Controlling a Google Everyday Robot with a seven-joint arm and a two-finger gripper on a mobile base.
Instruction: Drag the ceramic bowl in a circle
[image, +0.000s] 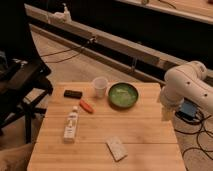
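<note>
The ceramic bowl (123, 95) sits upright on the wooden counter (145, 135), near the far edge and somewhat toward the far right corner. Its paler green inside faces up, with a few light specks in it (what they are I cannot tell). Just beside it, on the left, stands a small white cup (100, 87), close to the bowl's rim but apart from it. Further left along the far edge lies a flat black object (73, 93). A small orange object (86, 106) lies slanted a little nearer in from the cup. A white bottle (71, 125) lies on its side near the left edge, about midway between the far and near edges, its narrow end toward the far edge. A pale flat packet (116, 148) lies askew by the near edge, around its middle.

The white robot arm (187, 85) comes in from the right and bulks over the counter's right edge. The pincer (166, 113) hangs below it, pointing down at that right edge, well apart from the bowl and touching none of the things. It is spread wide and holds nothing.

Off the counter, a black chair (20, 85) stands by the left edge. Dark cables (65, 52) trail over the floor beyond the far edge, and a blue object (189, 109) sits low behind the arm.
</note>
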